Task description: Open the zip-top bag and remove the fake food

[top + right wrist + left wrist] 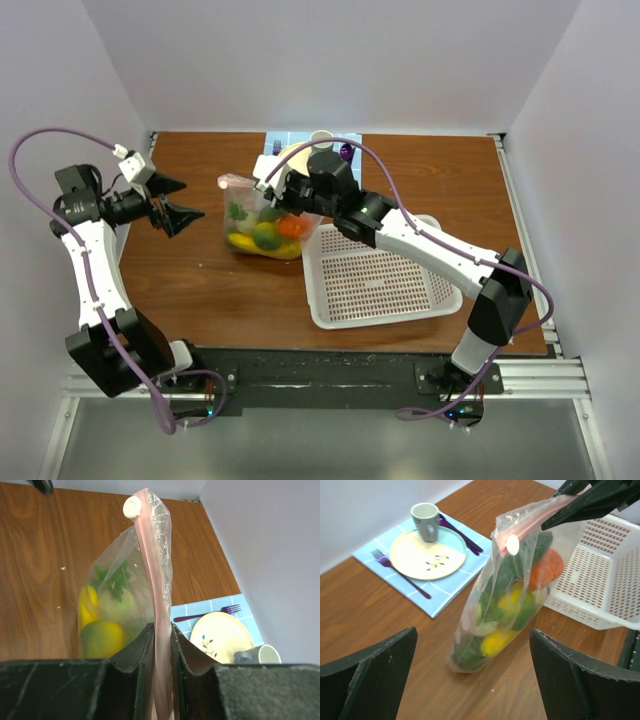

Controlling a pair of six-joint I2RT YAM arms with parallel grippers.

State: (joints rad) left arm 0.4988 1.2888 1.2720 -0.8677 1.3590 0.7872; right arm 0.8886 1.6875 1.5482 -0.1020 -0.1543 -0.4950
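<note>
The zip-top bag (262,225) stands upright on the table, held up by its pink zipper strip (152,570), with a white slider (132,506) at the far end. My right gripper (161,647) is shut on that strip near its other end; it also shows in the top view (272,183) and in the left wrist view (585,502). The fake food (512,610) is inside the bag: orange, yellow and green pieces. My left gripper (472,675) is open and empty, to the left of the bag (495,620) and apart from it, as the top view (172,205) shows.
A white perforated basket (380,285) sits right of the bag. A blue placemat (445,592) with a plate (427,555), cup (426,520) and purple cutlery (402,572) lies at the back. White walls stand on three sides of the table.
</note>
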